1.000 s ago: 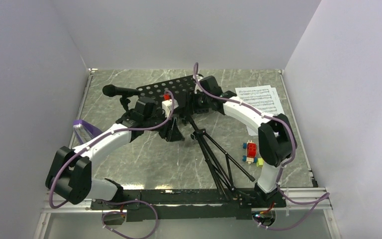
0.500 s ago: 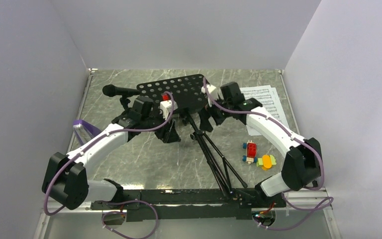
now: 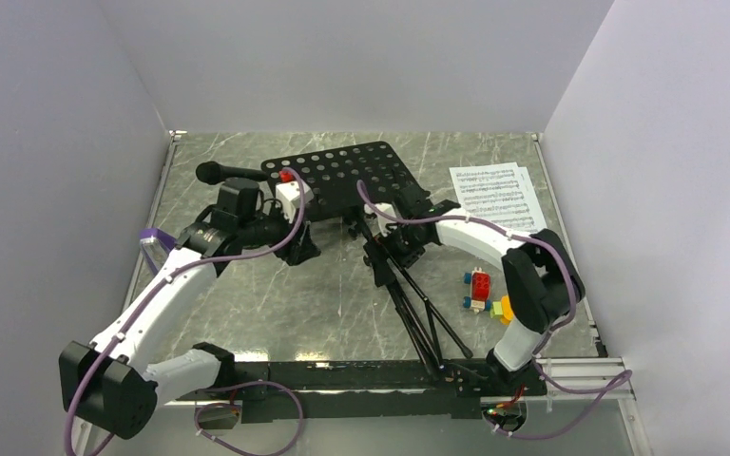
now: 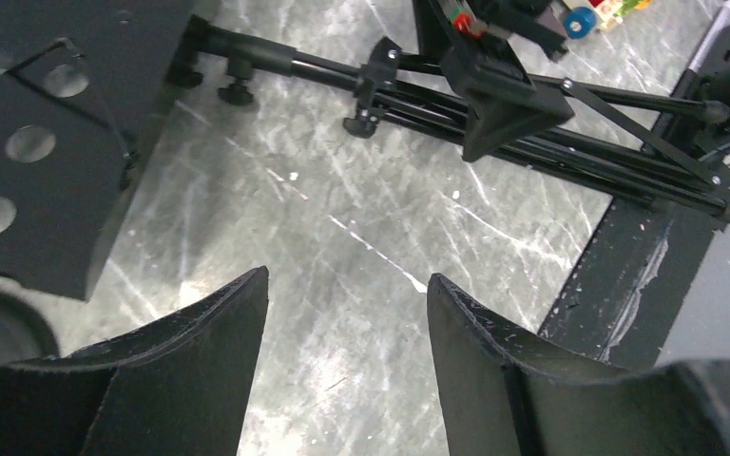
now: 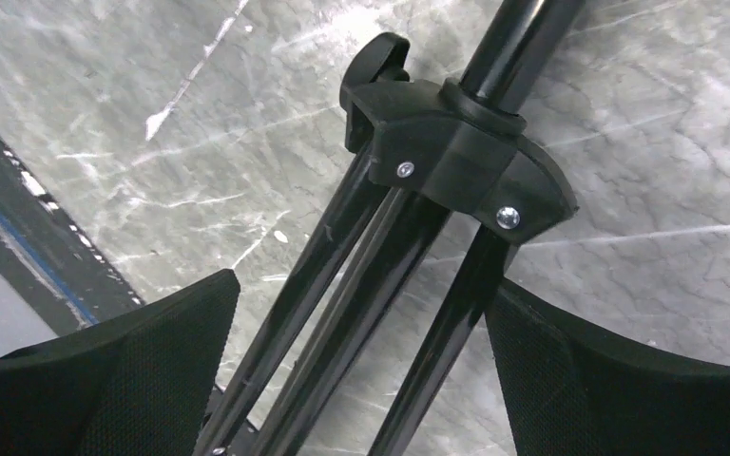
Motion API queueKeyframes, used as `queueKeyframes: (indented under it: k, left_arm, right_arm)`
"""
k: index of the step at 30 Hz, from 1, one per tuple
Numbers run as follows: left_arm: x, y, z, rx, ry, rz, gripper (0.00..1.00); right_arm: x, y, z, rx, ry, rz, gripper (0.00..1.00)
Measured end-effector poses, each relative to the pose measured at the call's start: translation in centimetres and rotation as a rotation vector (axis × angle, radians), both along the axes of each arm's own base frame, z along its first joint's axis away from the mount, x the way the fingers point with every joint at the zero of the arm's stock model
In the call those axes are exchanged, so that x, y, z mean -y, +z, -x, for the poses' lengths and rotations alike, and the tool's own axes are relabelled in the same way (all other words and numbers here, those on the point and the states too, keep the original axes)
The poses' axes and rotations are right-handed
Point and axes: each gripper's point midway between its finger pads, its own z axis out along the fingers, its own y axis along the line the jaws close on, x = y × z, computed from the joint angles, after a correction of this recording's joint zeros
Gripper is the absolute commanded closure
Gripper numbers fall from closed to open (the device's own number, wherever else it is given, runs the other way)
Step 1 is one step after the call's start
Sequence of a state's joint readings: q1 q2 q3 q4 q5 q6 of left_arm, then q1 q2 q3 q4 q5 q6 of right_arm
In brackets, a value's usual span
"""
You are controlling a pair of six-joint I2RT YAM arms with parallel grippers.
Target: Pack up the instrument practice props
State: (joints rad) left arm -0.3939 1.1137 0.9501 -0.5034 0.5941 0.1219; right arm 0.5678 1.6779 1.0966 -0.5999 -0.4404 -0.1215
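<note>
**Black tripod music stand with perforated desk point(image 3: 342, 176) lay flat across mid-frame on the grey marble worktop point(image 3: 276, 304).**
The right end effector point(image 5: 356, 318) was spread wide, its fingers straddling the stand's folded legs. The left end effector point(image 4: 347, 285) hung released over bare marble beside the desk's corner. White sheet-music pages point(image 3: 494, 190) lay at upper right, and the purple wedge-shaped metronome point(image 3: 159, 242) sat at the left edge.

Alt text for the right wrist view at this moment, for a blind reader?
The right gripper, jaws wide open, straddles the folded legs of the black tripod music stand near its plastic leg collar and clamp knob. Grey marbled table lies beneath.
</note>
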Motion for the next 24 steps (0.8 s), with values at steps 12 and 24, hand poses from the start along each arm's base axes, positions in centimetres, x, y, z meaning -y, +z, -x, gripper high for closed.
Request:
queueKeyframes:
  k: [12,24]
  left_arm:
    - [-3.4,1.2,-1.5,0.049,0.121,-0.003,0.33]
    - [-4.4,0.4,-1.1,-0.002,0.149,-0.021,0.33]
  right_arm:
    - [-2.7,-3.2,1.1,-0.158,-0.193,0.055,0.31]
    - [-9.2,-3.7,-0.5,-0.305,-0.481,0.043,1.00]
